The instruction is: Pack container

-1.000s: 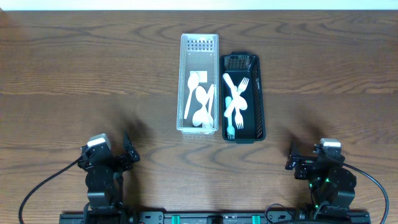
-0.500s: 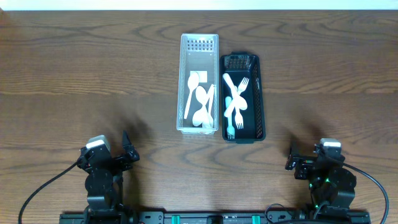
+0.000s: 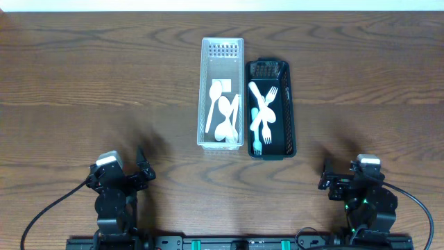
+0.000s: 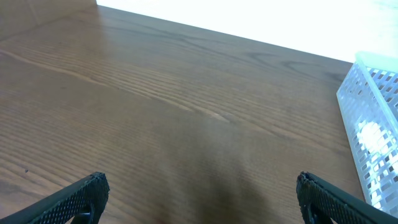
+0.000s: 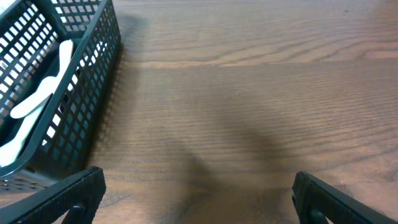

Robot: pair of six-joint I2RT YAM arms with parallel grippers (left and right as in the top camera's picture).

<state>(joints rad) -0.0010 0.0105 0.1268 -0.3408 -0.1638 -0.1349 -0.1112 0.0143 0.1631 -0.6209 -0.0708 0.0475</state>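
A clear mesh container (image 3: 205, 83) holds white spoons (image 3: 225, 114) at the table's middle. Touching its right side, a black mesh container (image 3: 291, 104) holds white forks and one light blue fork (image 3: 262, 118). The clear one's corner shows in the left wrist view (image 4: 373, 124); the black one shows in the right wrist view (image 5: 74, 93) with a white handle inside. My left gripper (image 3: 141, 164) is open and empty near the front left edge; its fingers (image 4: 199, 199) hang over bare wood. My right gripper (image 3: 325, 175) is open and empty at the front right (image 5: 199, 193).
The brown wooden table (image 3: 104, 83) spreads all around the two containers. A pale wall strip runs along the far edge (image 3: 222, 4). Cables trail from both grippers at the front edge.
The left arm has shifted very slightly at the front edge. The containers, cutlery and right arm have not moved.
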